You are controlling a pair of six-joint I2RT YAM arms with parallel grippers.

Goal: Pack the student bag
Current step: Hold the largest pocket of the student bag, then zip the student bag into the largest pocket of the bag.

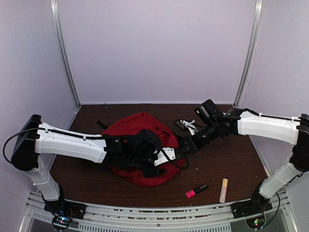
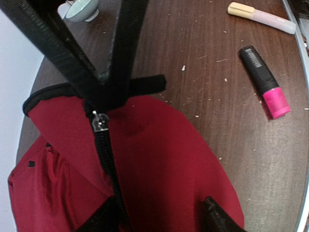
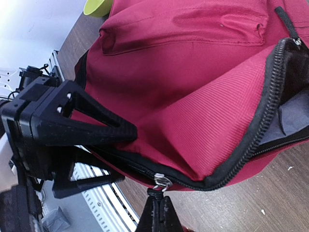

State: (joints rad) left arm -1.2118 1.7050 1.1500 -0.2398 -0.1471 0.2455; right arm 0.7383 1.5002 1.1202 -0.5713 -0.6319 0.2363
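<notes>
The red student bag (image 1: 137, 145) lies mid-table, its zipper partly open on dark lining (image 3: 289, 116). My right gripper (image 3: 158, 197) is shut on the black cord of the silver zipper pull (image 3: 162, 181) at the bag's near edge; in the top view it (image 1: 186, 146) is at the bag's right side. My left gripper (image 1: 169, 154) is over the bag's right part. Its fingers (image 2: 217, 218) stand wide apart with red fabric (image 2: 164, 164) between them. In the right wrist view one left finger (image 3: 96, 123) lies on the fabric and the other sits under the edge.
A pink highlighter with a black cap (image 1: 196, 190) and a cream marker (image 1: 224, 190) lie near the front edge, right of the bag. A small black-and-white camera mount sits on the right gripper. The right gripper's black fingers cross the left wrist view. A pale cup (image 2: 82, 8) stands beyond.
</notes>
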